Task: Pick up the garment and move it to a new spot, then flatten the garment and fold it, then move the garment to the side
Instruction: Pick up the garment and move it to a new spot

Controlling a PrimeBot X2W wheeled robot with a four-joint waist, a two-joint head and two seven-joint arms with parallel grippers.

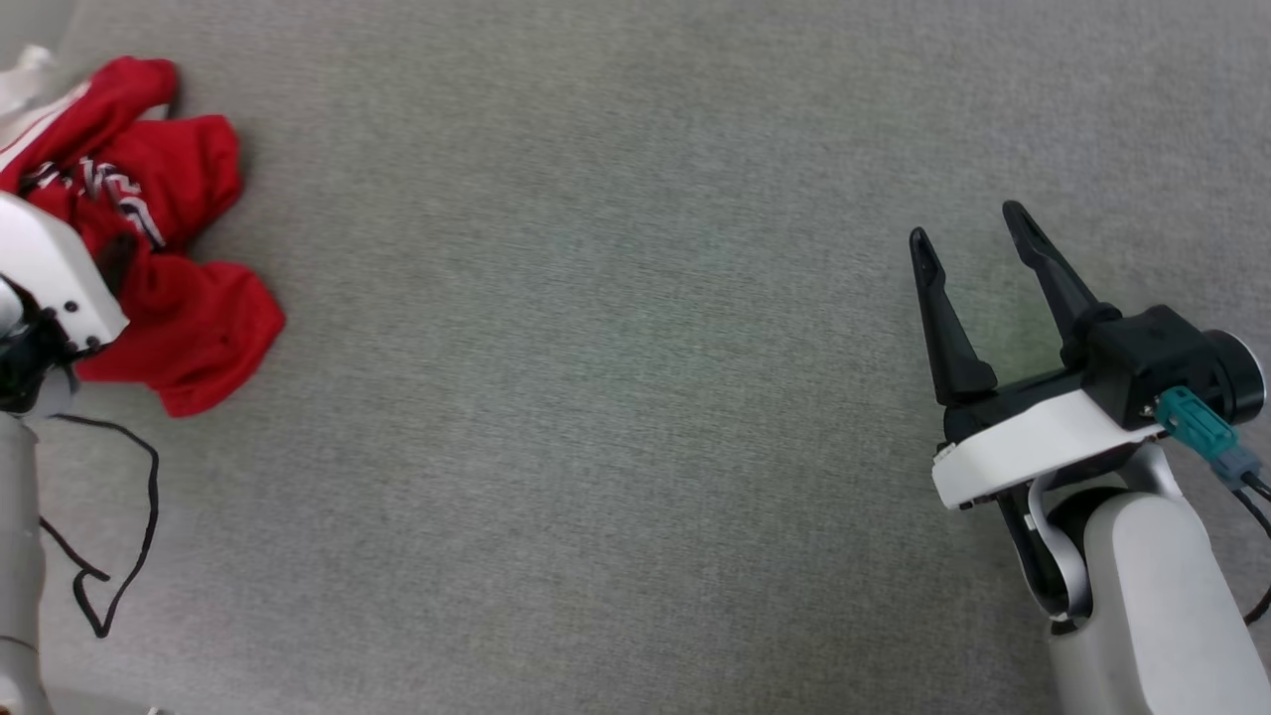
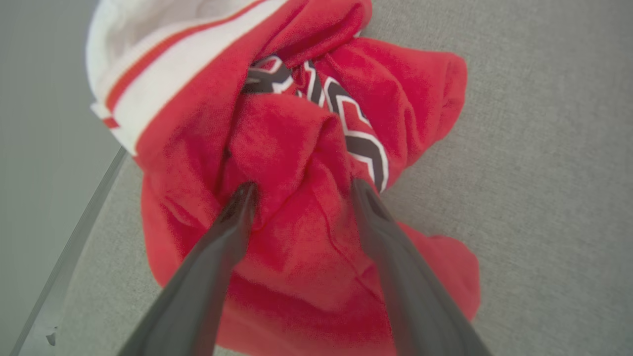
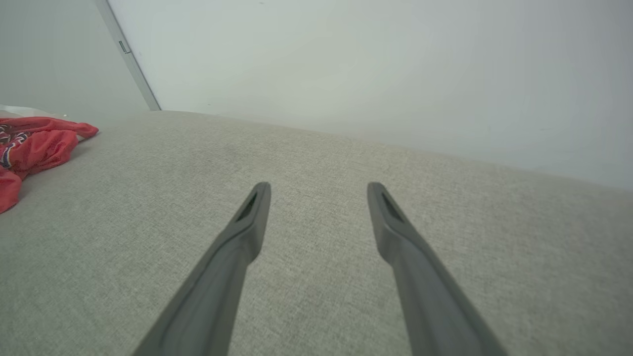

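Observation:
The garment (image 1: 189, 318) is a red jersey with white trim and black lettering, lying crumpled at the far left of the grey surface. In the left wrist view the garment (image 2: 296, 148) lies bunched under my left gripper (image 2: 301, 190). That gripper is open, its two fingertips just above the cloth with a raised red fold between them. In the head view, the left wrist's white housing (image 1: 50, 278) covers part of the heap. My right gripper (image 1: 965, 223) hovers open at the far right with nothing between its fingers (image 3: 319, 188). The garment (image 3: 34, 143) also appears at the left edge of the right wrist view.
The grey fabric surface (image 1: 596, 397) stretches wide between the two arms. A thin black cable (image 1: 139, 516) loops beside the left arm. The surface's edge with a metal strip (image 2: 74, 237) runs just beyond the garment. A pale wall (image 3: 346, 64) stands behind.

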